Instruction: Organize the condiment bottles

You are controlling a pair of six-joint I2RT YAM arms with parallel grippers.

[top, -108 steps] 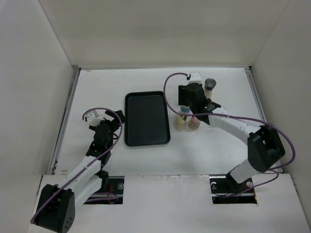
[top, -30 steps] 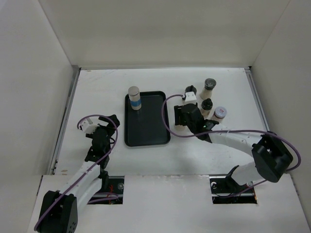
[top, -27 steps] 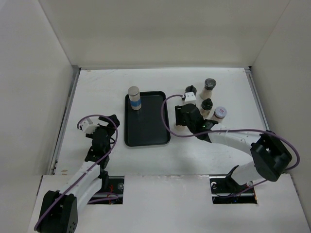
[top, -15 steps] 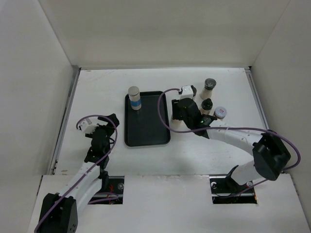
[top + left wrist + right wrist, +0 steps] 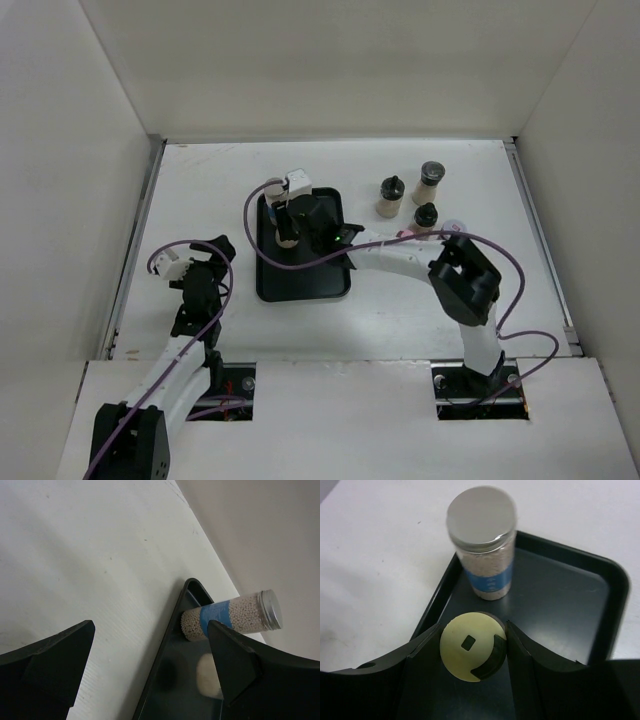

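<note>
Two bottles matter at this moment, and both are at the black tray.

Overhead view: my right arm reaches across to the centre-left of the frame. There my right pincer (image 5: pixel 289 228) hangs over the upper end of the black tray (image 5: pixel 300 285). It holds the cream-capped bottle (image 5: pixel 287 238), just beside the blue-labelled bottle (image 5: pixel 272 190) in the tray's upper left corner. At upper right, well apart from the tray, several more stand on the white table (image 5: pixel 200 180), among them a black-capped bottle (image 5: pixel 390 196), a grey-capped bottle (image 5: pixel 430 180) and a second black-capped bottle (image 5: pixel 425 215). My left pincer (image 5: pixel 212 250) sits at lower left, away from everything.

Left wrist view: my left pincer's fingers (image 5: pixel 50 655) are spread wide with nothing between them. Right of centre, the blue-labelled bottle stands in the tray corner. It looks sideways in this tilted view, is full of pale granules and has a silver cap. A cream blur below it is probably the bottle I carry.

Right wrist view: looking straight down, my two dark fingers (image 5: pixel 422 665) press both sides of the round cream cap at lower centre, closed partway onto it. The blue-labelled bottle is directly above in the frame, near but apart. I cannot tell whether my bottle's base rests on the tray floor.

I judge this to be the setting-down of a second bottle on the tray. The next move calls for lowering until it stands firm, opening just enough to let go, and lifting straight up so I do not knock its neighbour.
</note>
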